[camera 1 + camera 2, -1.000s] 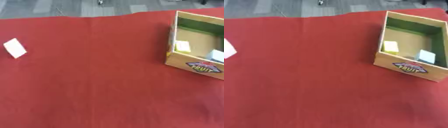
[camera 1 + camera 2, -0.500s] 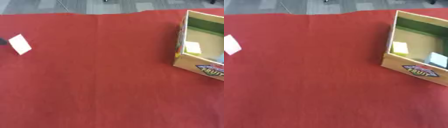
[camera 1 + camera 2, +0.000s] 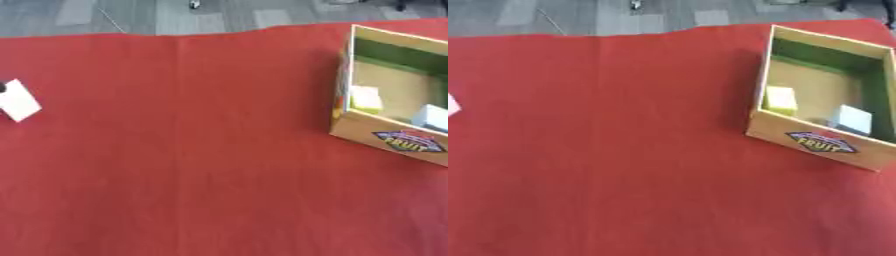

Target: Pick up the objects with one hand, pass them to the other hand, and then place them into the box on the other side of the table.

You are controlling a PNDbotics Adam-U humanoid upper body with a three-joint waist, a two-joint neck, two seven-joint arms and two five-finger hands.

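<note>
We recorded a red cloth (image 3: 192,150) covering the work surface from edge to edge, with a faint lengthwise crease running down from its far edge. Beyond that far edge we noted grey flooring (image 3: 131,15), with a thin pale line and a small dark fitting upon it.

a red cloth (image 3: 192,165) covers the table and fills nearly the whole of both views, its surface smooth with a faint crease running down from the far edge. that far edge is slightly wavy and sits a little askew. beyond it lies a grey floor (image 3: 149,15) in a narrow band along the top, with paler rectangular patches on it and a thin light line crossing at a slant. the light is even and soft.
</note>
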